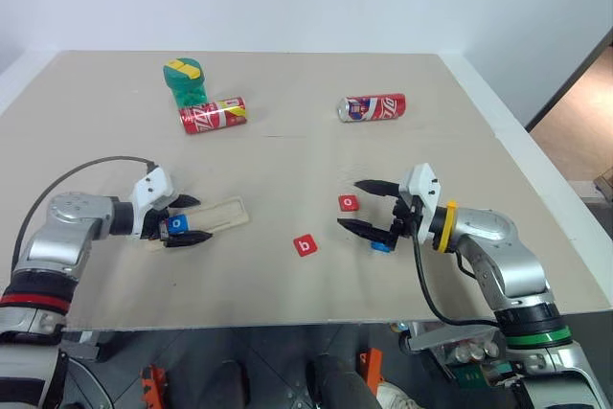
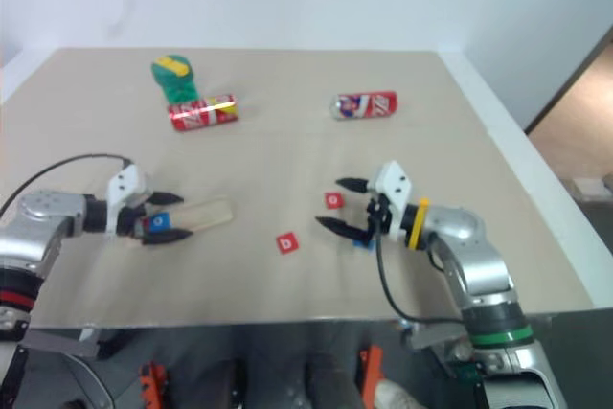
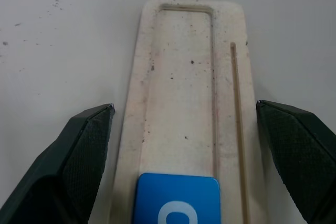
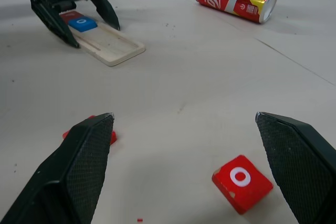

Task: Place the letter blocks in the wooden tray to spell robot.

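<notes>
The wooden tray (image 1: 222, 214) lies at the left of the table. A blue "o" block (image 1: 177, 226) sits in its left end, with a red block (image 4: 71, 15) behind it whose letter is hidden. My left gripper (image 1: 201, 218) is open, its fingers (image 3: 86, 145) on either side of the tray at the blue block. A red "o" block (image 1: 349, 203) and a red "b" block (image 1: 305, 245) lie loose mid-table. My right gripper (image 1: 350, 205) hangs open over the red "o" block (image 4: 241, 182). A blue block (image 1: 381, 247) lies beneath that wrist, letter hidden.
Two red soda cans (image 1: 214, 115) (image 1: 372, 107) lie on their sides at the back. A green object with yellow stripes (image 1: 184, 79) stands behind the left can. The table's front edge (image 1: 287, 321) is near the arms, and its right edge (image 1: 536, 170) slants away.
</notes>
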`<state>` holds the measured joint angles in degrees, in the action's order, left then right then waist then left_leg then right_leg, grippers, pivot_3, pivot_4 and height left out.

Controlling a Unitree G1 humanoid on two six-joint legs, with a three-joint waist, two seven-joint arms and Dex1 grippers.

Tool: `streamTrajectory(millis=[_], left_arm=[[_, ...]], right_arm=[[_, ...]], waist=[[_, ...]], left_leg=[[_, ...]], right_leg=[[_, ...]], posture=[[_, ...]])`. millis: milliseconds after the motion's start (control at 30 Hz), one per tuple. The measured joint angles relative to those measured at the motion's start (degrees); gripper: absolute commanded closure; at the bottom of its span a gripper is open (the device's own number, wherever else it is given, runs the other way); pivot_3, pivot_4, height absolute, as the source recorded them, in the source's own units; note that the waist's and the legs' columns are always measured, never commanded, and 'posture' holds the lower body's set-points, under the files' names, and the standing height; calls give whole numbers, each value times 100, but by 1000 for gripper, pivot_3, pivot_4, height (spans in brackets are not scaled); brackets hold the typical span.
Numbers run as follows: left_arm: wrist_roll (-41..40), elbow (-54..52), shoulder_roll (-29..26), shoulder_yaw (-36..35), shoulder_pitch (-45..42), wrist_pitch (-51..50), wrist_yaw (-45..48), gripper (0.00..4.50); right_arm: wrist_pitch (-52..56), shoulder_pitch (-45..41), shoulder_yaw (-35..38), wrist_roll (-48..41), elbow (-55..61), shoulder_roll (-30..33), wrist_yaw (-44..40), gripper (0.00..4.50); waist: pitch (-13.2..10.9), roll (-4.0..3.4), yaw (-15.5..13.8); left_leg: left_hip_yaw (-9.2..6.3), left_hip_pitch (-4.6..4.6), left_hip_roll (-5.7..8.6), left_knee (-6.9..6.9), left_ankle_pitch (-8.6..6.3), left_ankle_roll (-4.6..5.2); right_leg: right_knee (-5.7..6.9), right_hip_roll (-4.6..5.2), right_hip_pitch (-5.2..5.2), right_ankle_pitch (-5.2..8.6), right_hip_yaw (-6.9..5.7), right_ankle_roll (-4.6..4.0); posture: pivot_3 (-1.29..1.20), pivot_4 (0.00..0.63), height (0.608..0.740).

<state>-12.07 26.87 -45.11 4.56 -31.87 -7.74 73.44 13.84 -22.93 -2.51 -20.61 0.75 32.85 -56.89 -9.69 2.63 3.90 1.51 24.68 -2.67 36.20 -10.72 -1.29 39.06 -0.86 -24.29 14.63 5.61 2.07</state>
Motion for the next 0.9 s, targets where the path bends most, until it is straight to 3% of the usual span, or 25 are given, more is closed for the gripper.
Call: streamTrajectory(millis=[233,400,667,900], left_arm=[[176,578,150,80,-356,126,219,0],[329,747,134,119,-370,382,270,1309],[361,193,131,170,-133,508,366,1308],[434,-1284,373,926,1,101,835,1308]], right_arm=[[9,134,0,43,97,-73,99,30],[92,254,2,48,280,-57,141,0],[132,278,11,51,351,30,183,0],[125,168,25,66,235,182,74,0]], waist=[[1,-1,-41],[8,-13,-6],[11,-18,-28],[11,-17,-120]], left_leg=[[2,-8,-1,25,2,2],[12,-39,-7,22,2,2],[10,-34,2,17,-1,1],[8,-33,7,25,-1,1]], right_leg=[[4,0,15,-10,1,12],[4,0,36,-12,6,6],[4,6,37,0,11,16],[2,9,42,-2,9,20]], posture=[[0,150,740],[0,150,740],[0,150,740],[0,150,740]])
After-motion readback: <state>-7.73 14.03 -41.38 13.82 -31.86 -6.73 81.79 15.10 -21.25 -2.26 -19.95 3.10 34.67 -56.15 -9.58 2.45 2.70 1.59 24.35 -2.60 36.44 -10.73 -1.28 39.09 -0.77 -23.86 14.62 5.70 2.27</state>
